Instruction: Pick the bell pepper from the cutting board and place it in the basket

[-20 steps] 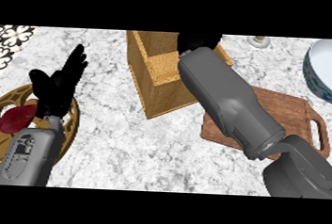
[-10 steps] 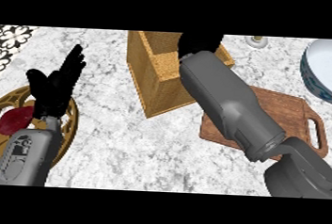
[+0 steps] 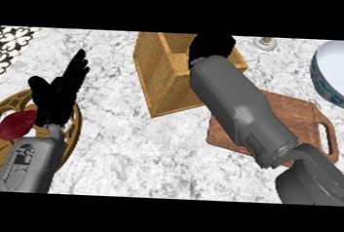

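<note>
Right hand (image 3: 210, 45) is hovering over the basket (image 3: 158, 83); bell pepper not showing, grip unreadable. Left hand (image 3: 60, 96) is resting open.

- counter (image 3: 131, 135): white stone with grey veins, smooth, with a faint sheen.
- basket (image 3: 158, 73), by the counter's far edge: tan, wood-like walls, grainy and matt.
- cutting board (image 3: 304, 119), near the counter's right edge: reddish-brown wood with visible grain, dull finish.
- bowl (image 3: 335, 71), at the far right corner: glazed, glossy, blue and white.
- plate (image 3: 2, 110), at the left edge: golden, metal-like openwork.
- left forearm (image 3: 30, 163) and right forearm (image 3: 237, 106): grey, smooth, matt shells.
- left hand (image 3: 60, 98) and right hand (image 3: 210, 45): black, matt.
</note>
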Controlling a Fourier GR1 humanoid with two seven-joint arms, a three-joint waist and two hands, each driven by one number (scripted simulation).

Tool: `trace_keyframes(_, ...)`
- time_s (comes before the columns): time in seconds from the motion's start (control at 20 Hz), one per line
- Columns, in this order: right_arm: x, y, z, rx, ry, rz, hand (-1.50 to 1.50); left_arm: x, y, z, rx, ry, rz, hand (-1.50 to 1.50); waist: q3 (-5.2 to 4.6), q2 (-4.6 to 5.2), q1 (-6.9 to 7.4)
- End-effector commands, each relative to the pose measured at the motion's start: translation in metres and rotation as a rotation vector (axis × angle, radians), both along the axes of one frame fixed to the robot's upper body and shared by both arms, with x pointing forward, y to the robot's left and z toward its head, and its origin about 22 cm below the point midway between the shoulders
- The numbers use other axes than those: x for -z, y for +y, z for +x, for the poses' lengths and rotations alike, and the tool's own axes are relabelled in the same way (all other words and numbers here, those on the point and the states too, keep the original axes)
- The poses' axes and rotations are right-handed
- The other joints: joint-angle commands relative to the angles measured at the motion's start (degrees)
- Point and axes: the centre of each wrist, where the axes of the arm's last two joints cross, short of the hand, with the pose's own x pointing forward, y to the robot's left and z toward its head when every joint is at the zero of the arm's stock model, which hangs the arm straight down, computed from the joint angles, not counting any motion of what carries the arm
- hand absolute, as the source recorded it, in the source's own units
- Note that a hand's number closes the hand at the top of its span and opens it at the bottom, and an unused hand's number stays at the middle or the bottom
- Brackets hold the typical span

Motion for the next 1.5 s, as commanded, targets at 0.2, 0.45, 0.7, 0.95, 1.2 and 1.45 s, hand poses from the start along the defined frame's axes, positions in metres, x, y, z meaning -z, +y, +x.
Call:
trace_keyframes(0.2,-0.001,0.014,-0.005,0.148,-0.189,0.123,-1.5,-0.006,0.002,0.0,-0.015,-0.009,0.001,0.0,0.38,0.82,-0.96)
trace_keyframes(0.45,-0.019,0.025,-0.007,0.142,-0.347,0.254,-1.5,0.007,0.0,-0.006,-0.04,0.002,0.007,0.0,0.37,0.28,-2.13)
trace_keyframes(0.7,-0.05,0.035,-0.004,0.186,-0.511,0.4,-1.5,0.014,0.019,-0.011,-0.079,0.039,0.007,0.0,0.36,-0.56,-4.2)
trace_keyframes(0.95,-0.039,0.027,-0.002,0.239,-0.596,0.526,-1.5,0.01,0.031,-0.013,-0.105,0.044,0.001,0.0,0.41,-1.36,-6.32)
trace_keyframes(1.2,-0.008,0.015,-0.006,0.273,-0.636,0.617,-1.5,0.015,0.03,-0.024,-0.122,0.06,0.0,0.0,0.47,-2.05,-7.12)
trace_keyframes(1.45,0.01,0.018,-0.021,0.206,-0.662,0.675,-1.5,0.016,0.047,-0.022,-0.15,0.062,0.003,0.0,0.38,-2.28,-8.67)
